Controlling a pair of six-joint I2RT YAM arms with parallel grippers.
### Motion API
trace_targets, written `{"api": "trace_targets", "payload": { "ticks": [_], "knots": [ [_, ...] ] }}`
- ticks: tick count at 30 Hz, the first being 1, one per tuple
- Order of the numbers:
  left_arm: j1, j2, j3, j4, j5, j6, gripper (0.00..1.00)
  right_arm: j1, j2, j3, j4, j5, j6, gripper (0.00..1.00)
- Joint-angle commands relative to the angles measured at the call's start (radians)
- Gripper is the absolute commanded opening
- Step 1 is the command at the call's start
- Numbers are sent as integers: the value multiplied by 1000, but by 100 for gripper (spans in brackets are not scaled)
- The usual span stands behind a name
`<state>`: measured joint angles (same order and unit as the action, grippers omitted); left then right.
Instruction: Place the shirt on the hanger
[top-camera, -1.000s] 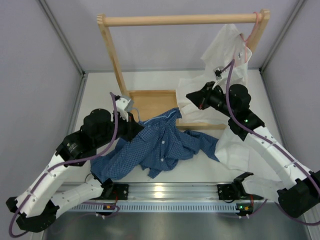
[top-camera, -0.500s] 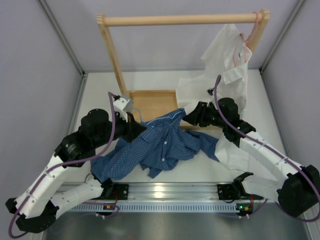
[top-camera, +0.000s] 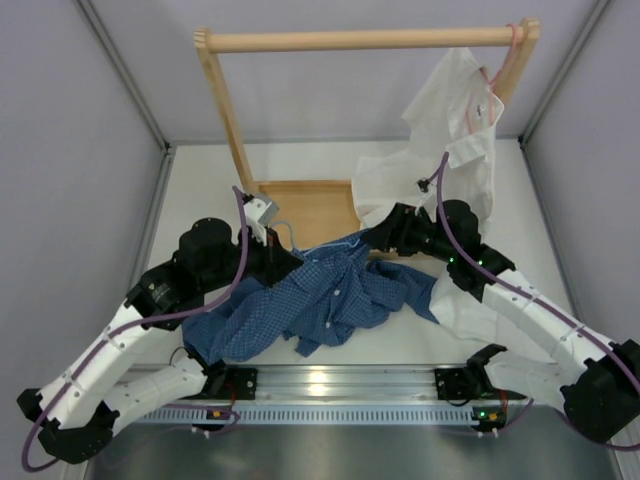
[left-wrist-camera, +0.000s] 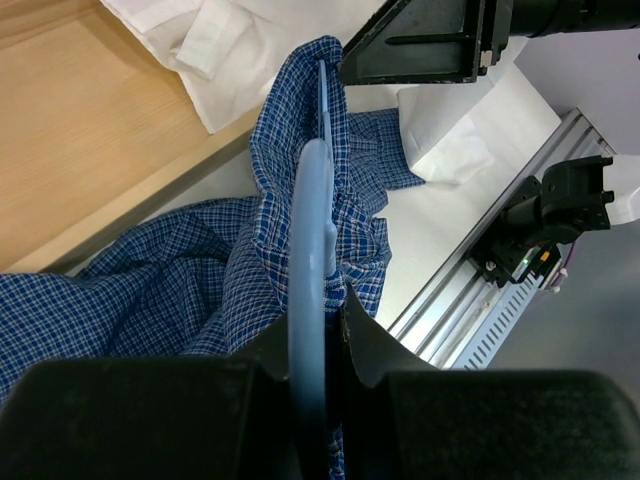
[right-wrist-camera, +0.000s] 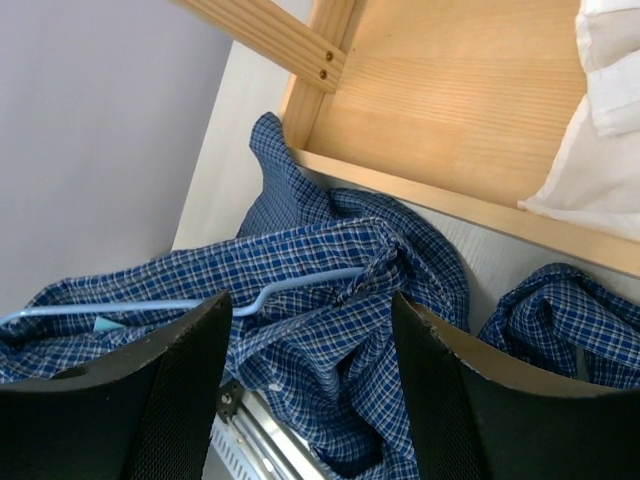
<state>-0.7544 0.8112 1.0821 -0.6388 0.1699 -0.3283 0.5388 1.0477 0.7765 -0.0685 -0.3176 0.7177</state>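
The blue checked shirt (top-camera: 320, 305) lies crumpled on the table in front of the wooden rack's base, also seen in the left wrist view (left-wrist-camera: 150, 300) and the right wrist view (right-wrist-camera: 330, 370). The light-blue hanger (left-wrist-camera: 308, 250) runs into the shirt's folds, and its wire (right-wrist-camera: 300, 283) shows under the cloth. My left gripper (top-camera: 280, 250) (left-wrist-camera: 318, 325) is shut on the hanger at the middle of the shirt's upper edge. Just above the shirt's upper right edge, my right gripper (top-camera: 378, 235) (right-wrist-camera: 308, 300) stands open, holding nothing; cloth and hanger wire lie below the gap.
A wooden rack has a top bar (top-camera: 360, 40) and a base board (top-camera: 300, 205). From a pink hanger (top-camera: 505, 60) a white shirt (top-camera: 450, 130) hangs down to the table at the right. A metal rail (top-camera: 330, 385) runs along the near edge.
My right gripper came down from beside the white shirt to the blue shirt's upper edge, and its jaws opened. The left arm shifted slightly right with the hanger.
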Motion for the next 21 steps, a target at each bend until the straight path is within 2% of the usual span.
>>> {"api": "trace_targets", "payload": {
  "ticks": [1,7,17,21],
  "knots": [
    [-2,3,-16,117,48,-29,0,13,-2,7,1,66,19,62],
    [-2,-9,-34,126,33,-28,0,15,11,1,-31,130,2,46],
    [-2,-14,-24,126,33,-17,0,29,46,-29,-10,130,6,35],
    [-2,-20,-24,126,26,-8,0,29,52,-34,2,132,8,20]
  ]
}}
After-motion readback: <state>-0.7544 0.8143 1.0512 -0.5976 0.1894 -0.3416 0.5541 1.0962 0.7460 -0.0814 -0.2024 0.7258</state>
